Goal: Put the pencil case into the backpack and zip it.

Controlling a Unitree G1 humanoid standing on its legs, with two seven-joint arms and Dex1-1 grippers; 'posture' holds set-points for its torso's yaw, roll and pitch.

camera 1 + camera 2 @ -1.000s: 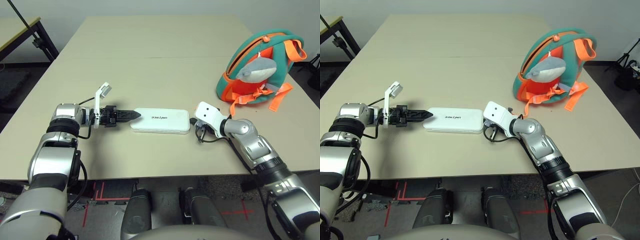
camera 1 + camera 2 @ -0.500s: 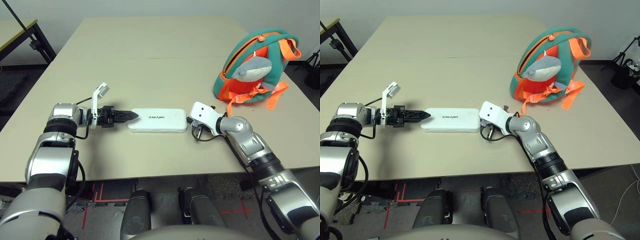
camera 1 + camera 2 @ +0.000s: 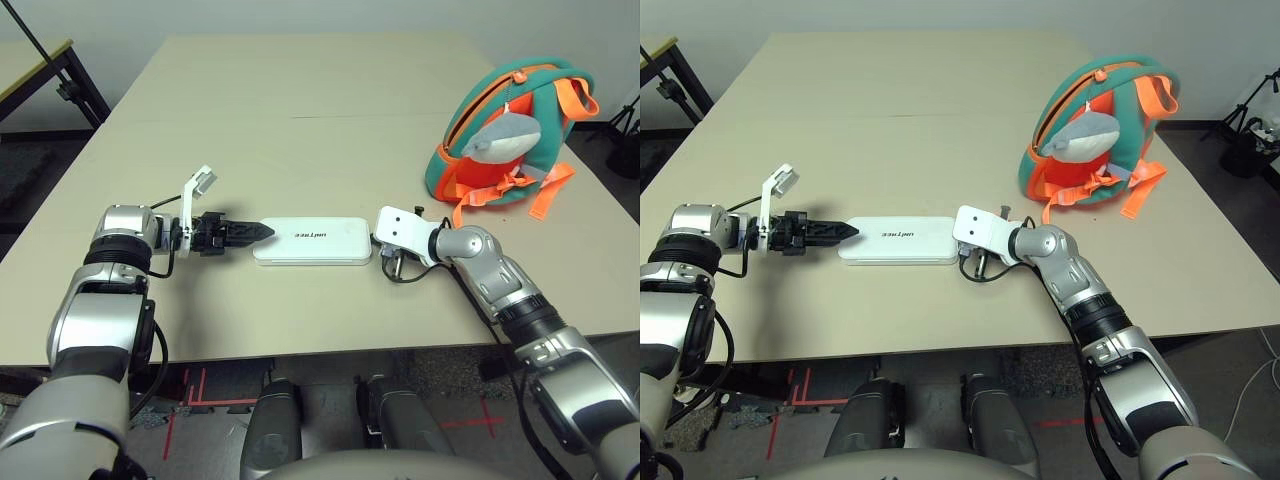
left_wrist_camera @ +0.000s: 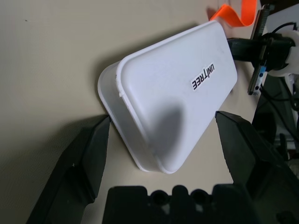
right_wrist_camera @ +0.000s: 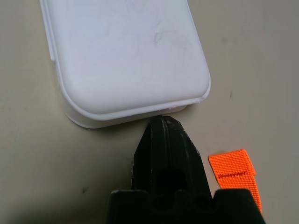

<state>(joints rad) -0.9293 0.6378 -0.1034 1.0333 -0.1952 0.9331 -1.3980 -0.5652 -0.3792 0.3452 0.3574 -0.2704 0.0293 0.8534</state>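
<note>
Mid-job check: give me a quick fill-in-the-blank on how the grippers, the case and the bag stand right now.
1. The pencil case lies flat on the ____, between the two grippers.
2. The left gripper has its fingers ____, one on either side of the case's end.
3. The right gripper is ____, its tip at the case's other end.
4. The backpack stands off to the robot's ____, apart from the case.

Missing words: table; open; shut; right
</note>
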